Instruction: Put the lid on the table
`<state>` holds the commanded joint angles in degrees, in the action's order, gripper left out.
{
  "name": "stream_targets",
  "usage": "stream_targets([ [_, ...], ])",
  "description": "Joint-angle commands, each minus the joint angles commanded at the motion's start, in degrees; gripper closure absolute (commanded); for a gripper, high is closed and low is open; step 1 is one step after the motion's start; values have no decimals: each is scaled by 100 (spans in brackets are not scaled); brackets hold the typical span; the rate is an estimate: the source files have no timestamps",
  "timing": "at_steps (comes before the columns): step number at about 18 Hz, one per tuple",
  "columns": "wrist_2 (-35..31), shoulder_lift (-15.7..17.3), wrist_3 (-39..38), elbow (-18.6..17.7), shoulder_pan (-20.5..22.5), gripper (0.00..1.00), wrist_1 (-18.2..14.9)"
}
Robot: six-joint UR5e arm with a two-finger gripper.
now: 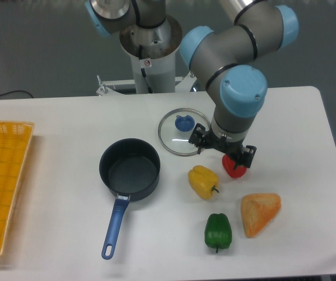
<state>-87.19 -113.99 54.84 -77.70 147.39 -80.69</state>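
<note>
From my feed, the lid [184, 131] lies flat on the table [68, 123], its blue knob up, just at 1 o'clock from the saucepan [129, 168]. Nothing is holding it. The gripper [223, 150] hangs at about 4 o'clock from the lid, off its rim and clear of the knob, over the red pepper [233, 167], which it partly hides. Its fingers [199, 140] point down, and I cannot tell whether they are spread or pressed together; I see nothing between them. The lid's nearest edge sits just beside the gripper's left-hand finger in the view, but I cannot tell whether they touch.

At 6 o'clock from the lid is the yellow pepper [204, 182]. The green pepper [218, 232] lies further toward me, and an orange wedge of bread [260, 213] sits at 3 o'clock from it. The yellow woven tray [0, 184] rests at the table's far 9 o'clock edge.
</note>
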Motion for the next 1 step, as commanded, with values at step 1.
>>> stream_targets([
  [1,-9,-35,0,35,0,0,9],
])
